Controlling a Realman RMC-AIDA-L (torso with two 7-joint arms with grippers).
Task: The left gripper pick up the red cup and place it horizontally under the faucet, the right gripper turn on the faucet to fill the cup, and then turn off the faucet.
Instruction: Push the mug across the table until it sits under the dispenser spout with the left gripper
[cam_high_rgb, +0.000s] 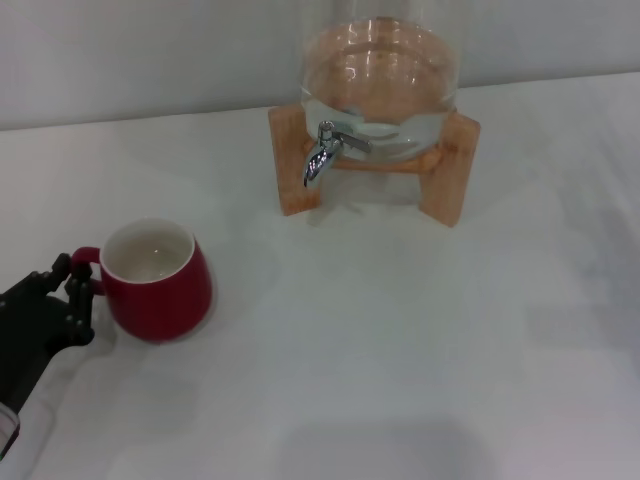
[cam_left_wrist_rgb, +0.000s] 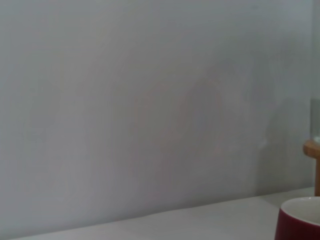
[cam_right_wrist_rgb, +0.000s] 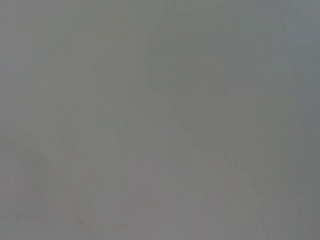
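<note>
The red cup (cam_high_rgb: 157, 280) stands upright on the white table at the near left, white inside showing, its loop handle turned toward the left edge. My left gripper (cam_high_rgb: 70, 280) is at that handle, low at the left edge of the head view, touching or nearly touching it. The left wrist view catches the red cup's rim (cam_left_wrist_rgb: 300, 220) in a corner and a sliver of the wooden stand at the right edge. The chrome faucet (cam_high_rgb: 325, 150) juts from the glass jar (cam_high_rgb: 380, 75) at the back centre, spout pointing down, nothing beneath it. The right gripper is out of view; its wrist view shows only blank grey.
The jar rests on a wooden stand (cam_high_rgb: 455, 165) whose legs flank the faucet. White tabletop (cam_high_rgb: 400, 340) stretches between the cup and the stand. A pale wall runs behind.
</note>
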